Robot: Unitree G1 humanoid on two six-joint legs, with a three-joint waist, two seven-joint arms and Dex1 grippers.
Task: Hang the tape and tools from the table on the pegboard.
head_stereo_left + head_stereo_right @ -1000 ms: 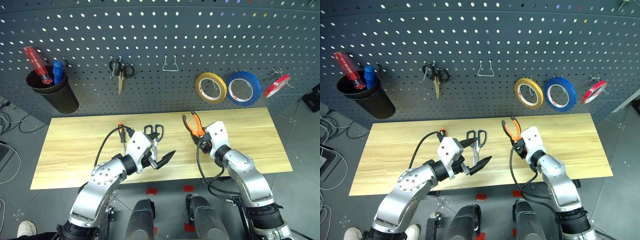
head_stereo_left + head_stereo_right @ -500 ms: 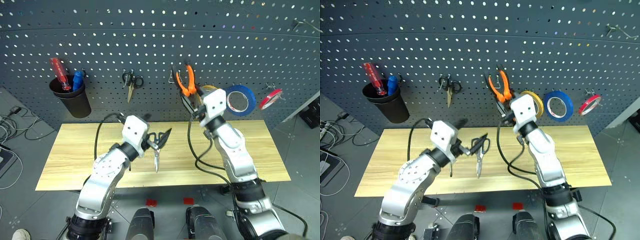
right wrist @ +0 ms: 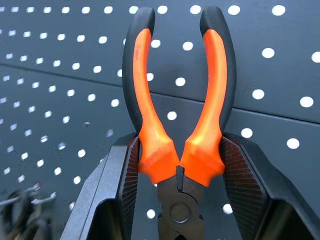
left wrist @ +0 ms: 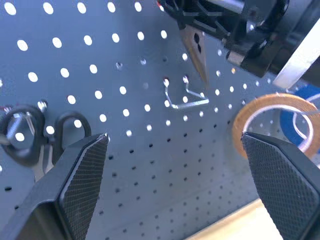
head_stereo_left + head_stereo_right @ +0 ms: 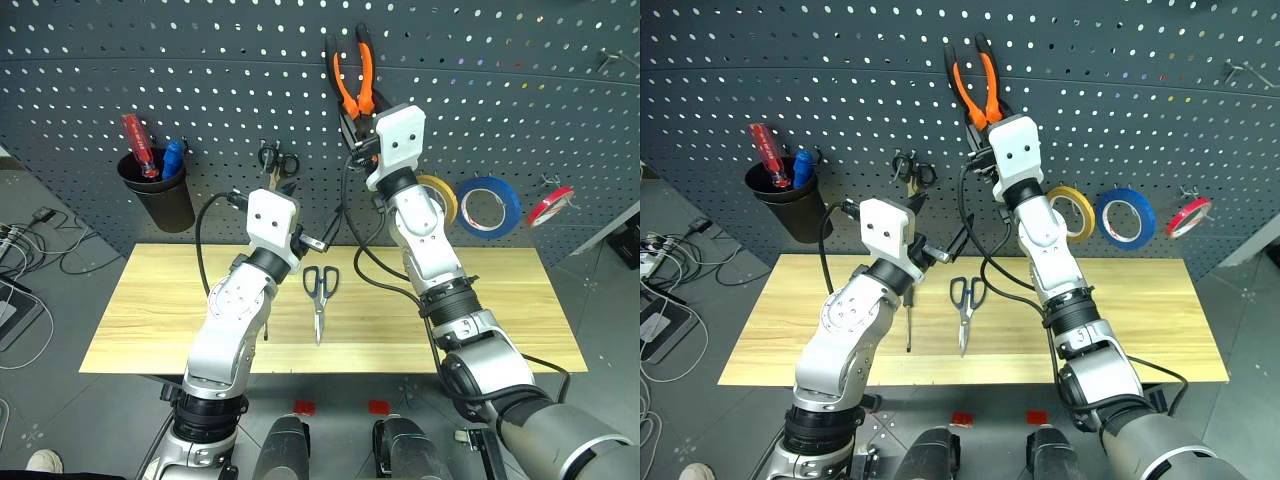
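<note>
My right gripper [image 5: 361, 122] is shut on the orange-and-black pliers [image 5: 355, 72], held handles-up in front of the upper pegboard [image 5: 200, 90]; the right wrist view shows both fingers pressed on the pliers [image 3: 175, 110]. My left gripper [image 5: 305, 215] is open and empty, raised before the pegboard, facing a bare wire hook [image 4: 187, 97]. Blue-handled scissors [image 5: 320, 288] lie on the table [image 5: 150, 300]. Beside them a small screwdriver [image 5: 908, 325] lies partly behind my left arm. The yellow tape [image 5: 1072, 212] hangs on the pegboard, partly behind my right arm.
A blue roll [image 5: 490, 207] and a thin red roll [image 5: 552, 203] hang right of the yellow tape. Small black-handled scissors [image 5: 277, 160] hang above my left gripper. A black cup [image 5: 165, 200] at the left holds a red-handled screwdriver [image 5: 137, 143].
The right gripper has lifted the pliers from just above the table to high in front of the pegboard. The left gripper has risen off the table. The camera view has tilted upward.
</note>
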